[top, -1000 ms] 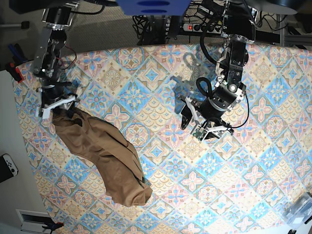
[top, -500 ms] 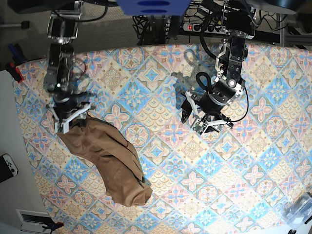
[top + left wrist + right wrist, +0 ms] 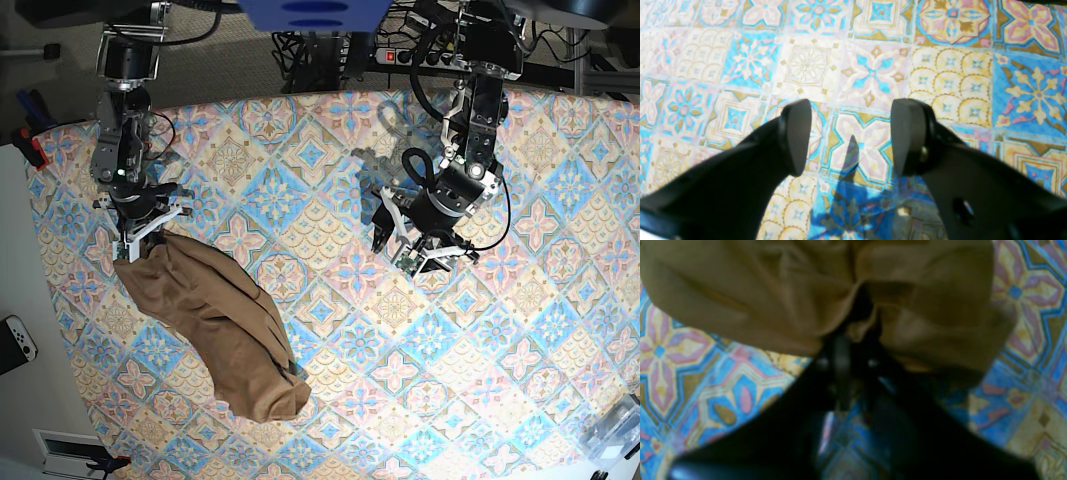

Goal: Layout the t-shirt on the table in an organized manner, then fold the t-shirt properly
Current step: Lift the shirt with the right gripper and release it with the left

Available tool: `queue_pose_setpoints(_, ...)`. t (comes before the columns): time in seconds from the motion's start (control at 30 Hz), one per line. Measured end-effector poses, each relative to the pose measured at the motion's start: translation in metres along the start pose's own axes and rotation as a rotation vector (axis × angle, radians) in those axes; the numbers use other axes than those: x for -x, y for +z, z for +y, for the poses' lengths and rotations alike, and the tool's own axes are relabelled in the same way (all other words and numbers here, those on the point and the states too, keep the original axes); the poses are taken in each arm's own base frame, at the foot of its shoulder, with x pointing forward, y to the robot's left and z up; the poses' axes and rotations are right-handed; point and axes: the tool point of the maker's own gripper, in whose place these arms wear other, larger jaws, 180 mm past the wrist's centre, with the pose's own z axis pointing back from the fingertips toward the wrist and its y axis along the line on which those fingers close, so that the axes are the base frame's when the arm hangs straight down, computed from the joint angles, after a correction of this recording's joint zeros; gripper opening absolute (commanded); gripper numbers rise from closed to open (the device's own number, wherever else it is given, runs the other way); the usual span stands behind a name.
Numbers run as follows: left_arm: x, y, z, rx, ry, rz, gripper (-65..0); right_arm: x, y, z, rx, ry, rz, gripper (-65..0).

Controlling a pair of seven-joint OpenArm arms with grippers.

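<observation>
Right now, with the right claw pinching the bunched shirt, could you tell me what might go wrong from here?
1. The right claw grips a thick gathered fold of the t-shirt, so lifting may drag the whole bundle rather than spread it.
2. The left claw hangs open over bare table, away from the cloth, so nothing anchors the other end.
3. The shirt lies near the table's edge and could slide off.

Robotics lab or test bench. Large table under pastel blue, pink and cream tile-pattern cloth (image 3: 330,300); two black robot arms mounted at its far edge (image 3: 478,110); tangled black cables and a power strip with red switch (image 3: 392,56) behind.
</observation>
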Motion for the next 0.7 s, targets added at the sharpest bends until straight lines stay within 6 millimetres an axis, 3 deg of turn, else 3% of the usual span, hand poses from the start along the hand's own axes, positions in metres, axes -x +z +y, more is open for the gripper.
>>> queue_pose_setpoints(0.07,0.000,0.000,0.000,0.000,0.000,0.001,-30.5,-0.010,0.009,0.008,-0.014,0.020,-0.020,-65.0)
queue_pose_setpoints(0.17,0.000,0.000,0.000,0.001,-0.001,0.000,-30.5,-0.037,0.041,0.023,-0.045,0.069,-0.157,-65.0)
queue_pose_setpoints(0.3,0.000,0.000,-0.001,0.003,-0.002,0.000,-30.5,-0.032,0.076,0.037,-0.063,0.120,-0.167,-65.0)
queue_pose_setpoints(0.4,0.000,0.000,-0.003,0.011,-0.007,0.000,-30.5,-0.059,0.092,0.044,-0.068,0.128,-0.276,-65.0)
queue_pose_setpoints(0.43,0.000,0.000,-0.004,0.011,-0.005,0.000,-30.5,-0.057,0.100,0.049,-0.082,0.127,-0.306,-65.0)
queue_pose_setpoints(0.5,0.000,-0.001,-0.004,0.012,-0.006,0.000,-30.5,-0.006,0.105,0.049,-0.097,0.106,-0.198,-65.0)
queue_pose_setpoints(0.53,0.000,0.000,-0.003,0.010,-0.007,0.000,-30.5,0.026,0.104,0.044,-0.086,0.082,-0.092,-65.0)
queue_pose_setpoints(0.57,0.000,0.000,-0.002,0.008,-0.006,0.001,-30.5,0.045,0.105,0.033,-0.044,0.056,-0.030,-65.0)
queue_pose_setpoints(0.6,0.000,0.000,-0.003,0.008,-0.006,0.001,-30.5,0.043,0.106,0.021,-0.001,0.051,-0.035,-65.0)
queue_pose_setpoints(0.63,-0.002,-0.001,-0.003,0.010,-0.008,-0.003,-30.5,0.026,0.104,0.021,0.001,0.057,-0.095,-65.0)
queue_pose_setpoints(0.7,-0.011,-0.003,-0.006,0.020,-0.029,-0.018,-30.5,-0.009,0.102,0.040,-0.052,0.088,-0.212,-65.0)
